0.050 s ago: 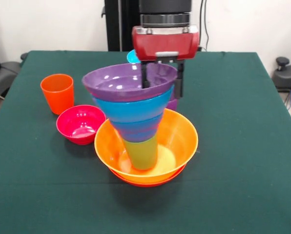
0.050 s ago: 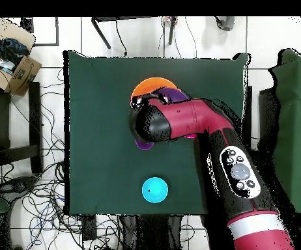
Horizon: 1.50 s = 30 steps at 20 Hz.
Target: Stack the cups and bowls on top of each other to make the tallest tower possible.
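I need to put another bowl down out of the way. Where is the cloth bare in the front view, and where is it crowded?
Bare: the table right of the yellow-orange bowl, and the strip in front of it. Crowded: the left, where the orange cup and magenta bowl sit close to the tower, with the gripper at the purple bowl.

Bright, even room light falls from overhead on the green counter (image 1: 243, 146). Soft shadows pool beneath the yellow-orange bowl (image 1: 182, 134) and magenta bowl (image 1: 80, 124). White glare glints on both bowls' glossy insides. Focus holds sharp across the front view.
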Available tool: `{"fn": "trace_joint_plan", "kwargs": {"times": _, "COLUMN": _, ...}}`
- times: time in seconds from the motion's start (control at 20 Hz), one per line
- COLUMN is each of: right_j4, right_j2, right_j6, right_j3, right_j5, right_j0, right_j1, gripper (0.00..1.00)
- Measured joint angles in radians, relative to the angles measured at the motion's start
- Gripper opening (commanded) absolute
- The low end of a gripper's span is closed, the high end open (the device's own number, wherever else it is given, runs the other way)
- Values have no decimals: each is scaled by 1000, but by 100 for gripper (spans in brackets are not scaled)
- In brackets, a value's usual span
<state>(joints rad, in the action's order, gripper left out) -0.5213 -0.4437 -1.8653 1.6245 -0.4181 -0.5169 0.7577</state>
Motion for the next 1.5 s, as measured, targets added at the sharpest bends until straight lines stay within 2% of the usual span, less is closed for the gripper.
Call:
{"fn": "trace_joint_plan", "kwargs": {"times": 0.55, "right_j4": -2, "right_j2": 62, "right_j6": 0, "right_j3": -62, "right_j5": 0, "right_j0": 40, "right_j1": -30, "gripper": 100}}
{"fn": "trace_joint_plan", "kwargs": {"times": 1.5, "right_j4": 30, "right_j2": 67, "right_j6": 0, "right_j3": -88, "right_j5": 0, "right_j0": 71, "right_j1": -64, "gripper": 100}}
